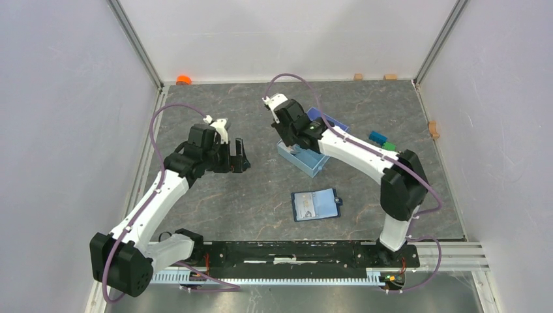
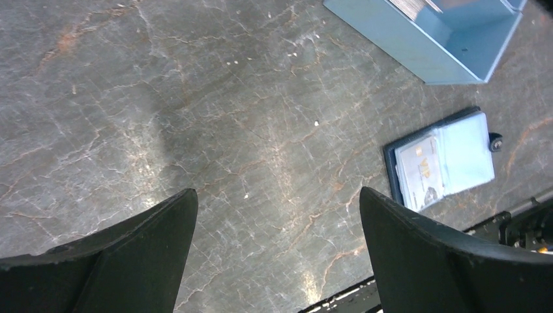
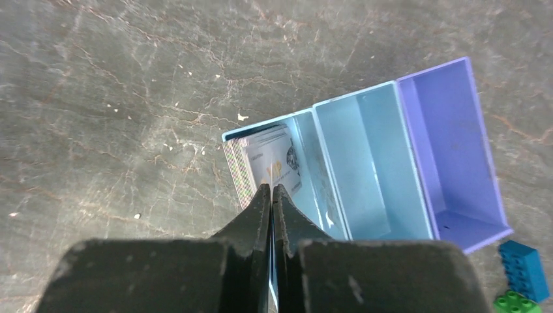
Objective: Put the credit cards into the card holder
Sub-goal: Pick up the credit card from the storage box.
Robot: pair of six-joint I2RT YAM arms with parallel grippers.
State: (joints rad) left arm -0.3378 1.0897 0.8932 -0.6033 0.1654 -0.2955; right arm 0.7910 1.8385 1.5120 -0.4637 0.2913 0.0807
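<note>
Black fingers of the right gripper point(image 3: 272, 188) are nearest in the right wrist view. They are squeezed almost shut, with just a thin slit between them. Their tips hover well above the cards point(image 3: 251, 171). They hold nothing.

The cards stand on edge in a stack in the end part of the tray point(image 3: 365, 163), the end away from the purple part. The other two parts look bare. The tray sits toward the far edge of the table point(image 1: 248, 202), a bit right of the middle. Two blocks point(image 3: 522, 264) lie just beside it.

The holder point(image 1: 315, 205) lies open and flat near the near edge, about in the middle, well apart from the tray. One card already shows in a pocket.

The left gripper point(image 1: 238, 156) hangs over the left side of the table, wide open, holding nothing.

I think the step in hand is picking one card from the stack. Next, the right arm should open its gripper and go down to the stack to grip a card. Then it must carry the card to the holder and slide it into a free pocket. The holder looks soft, so the left gripper may need to hold it down.
</note>
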